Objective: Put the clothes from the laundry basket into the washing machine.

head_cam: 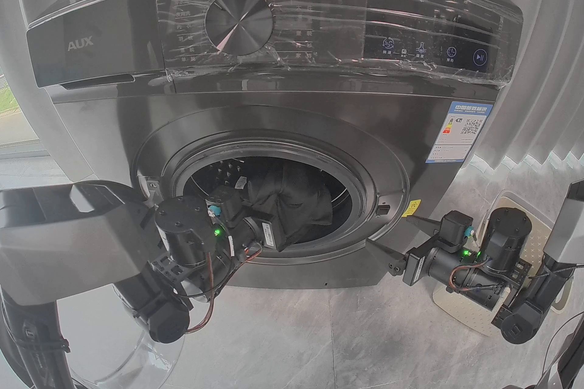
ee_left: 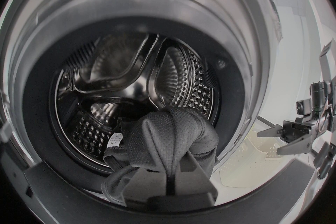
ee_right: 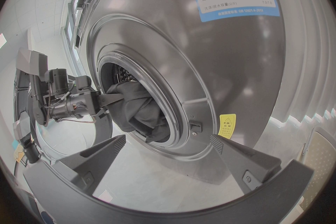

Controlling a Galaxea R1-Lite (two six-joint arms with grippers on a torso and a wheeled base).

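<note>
The washing machine (head_cam: 389, 123) stands with its round opening (ee_right: 164, 95) uncovered. My left gripper (ee_left: 170, 179) is at the mouth of the drum (ee_left: 122, 70), shut on a dark grey garment (ee_left: 168, 137). The garment (head_cam: 292, 202) hangs over the lower lip of the opening (ee_right: 136, 109), partly inside. My right gripper (head_cam: 395, 238) is open and holds nothing, low to the right of the opening and beside the cream laundry basket (head_cam: 462, 311). It also appears in its own wrist view (ee_right: 168, 139) and, farther off, from the left wrist (ee_left: 269, 142).
The machine's glass door (head_cam: 121, 335) is swung open at lower left, under my left arm. A pale pleated curtain (head_cam: 547, 44) hangs on the right behind the basket (ee_right: 318, 151). Bare grey floor (head_cam: 316, 335) lies in front of the machine.
</note>
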